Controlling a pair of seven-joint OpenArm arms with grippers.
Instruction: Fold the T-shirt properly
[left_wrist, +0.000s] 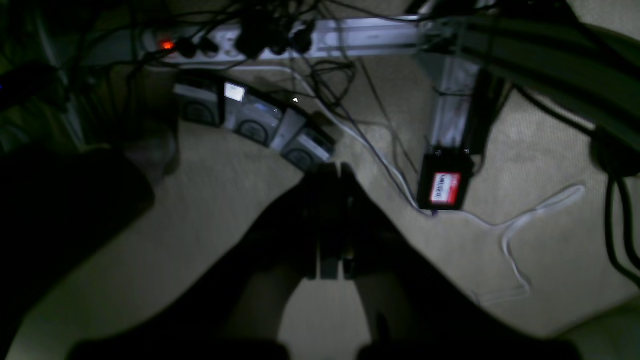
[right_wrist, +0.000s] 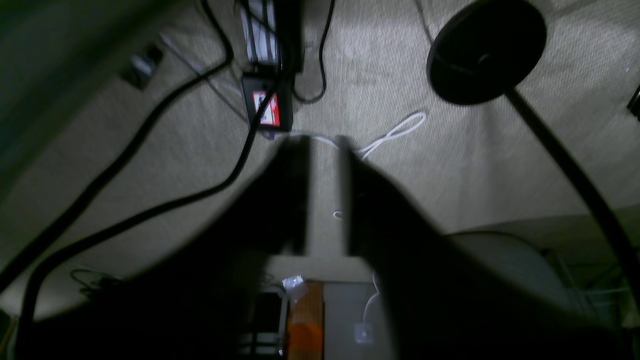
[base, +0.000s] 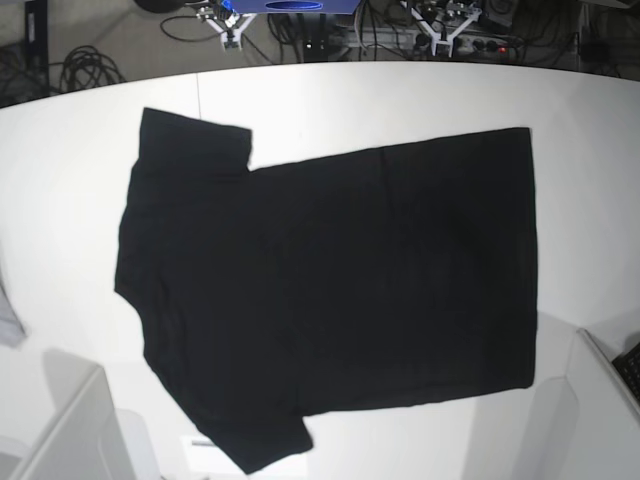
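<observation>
Beige carpet floor (left_wrist: 210, 200), dim; power strip (left_wrist: 225, 42), tangled black cables (left_wrist: 320, 75); white table (base: 400, 90) brightly lit.

Left hand (left_wrist: 330, 172): black, two flat dark fingers tapering forward. Right hand (right_wrist: 322, 142): same black build; detail lost in shadow.

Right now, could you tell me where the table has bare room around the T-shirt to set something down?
The T-shirt covers most of the white table. Bare patches lie left of its collar end, along the far edge beyond the upper sleeve, and right of the hem. The near edge is tighter, with pale raised pieces at both corners.
</observation>
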